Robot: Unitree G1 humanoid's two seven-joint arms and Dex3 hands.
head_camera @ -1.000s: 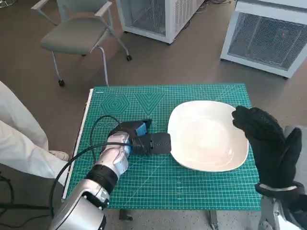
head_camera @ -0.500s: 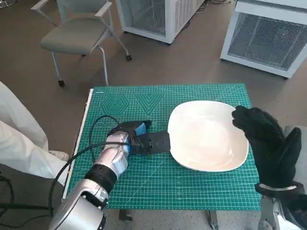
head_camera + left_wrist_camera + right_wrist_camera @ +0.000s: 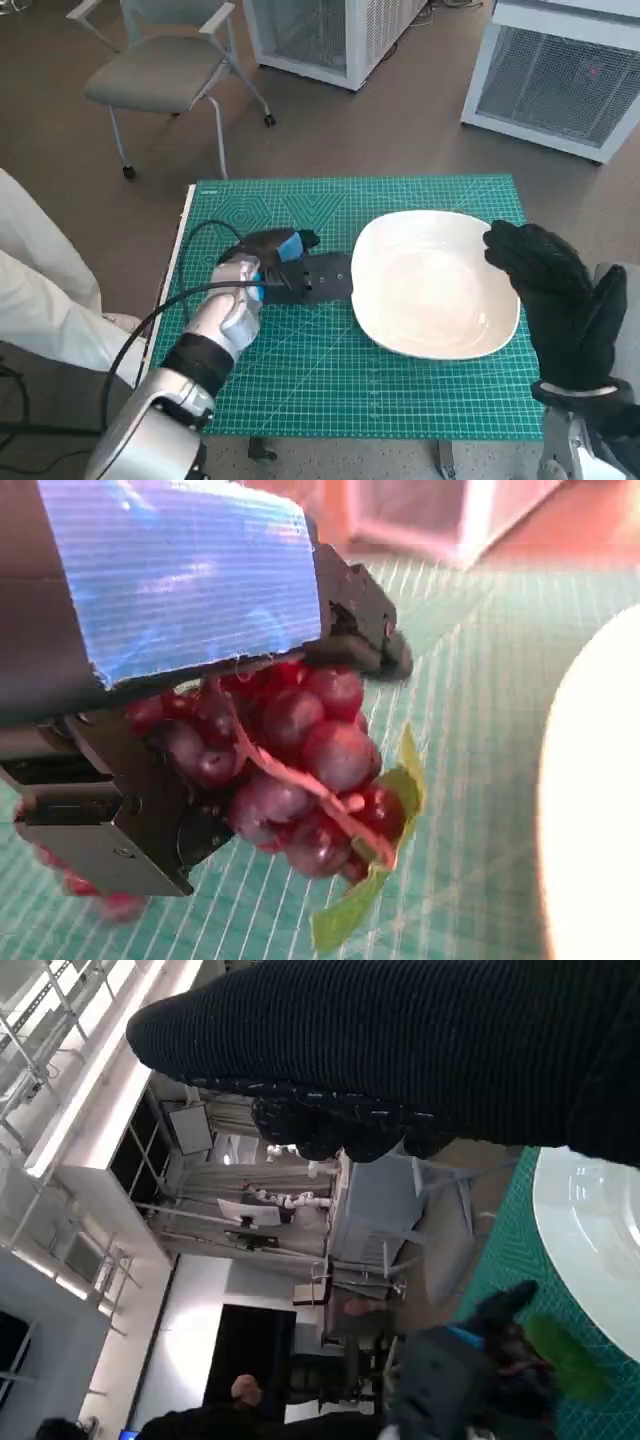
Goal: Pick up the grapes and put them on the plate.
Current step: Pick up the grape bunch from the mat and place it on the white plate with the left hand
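The left hand [image 3: 285, 272] grips the grapes [image 3: 295, 760], its fingers closed around the bunch, a green leaf hanging beneath. The plate [image 3: 437, 283] lies just beyond the fingertips, across the green mat [image 3: 300, 370] on the table. The right hand [image 3: 545, 275] hovers beside the plate's right rim, holding nothing, fingers loosely spread. To do the carry well, the left hand probably needs to lift enough for the dangling leaf to clear the rim, then travel level and release only once over the plate's hollow.

Grey chair [image 3: 160, 65] beyond green mat [image 3: 330, 370]; white cabinets [image 3: 560, 75] behind.
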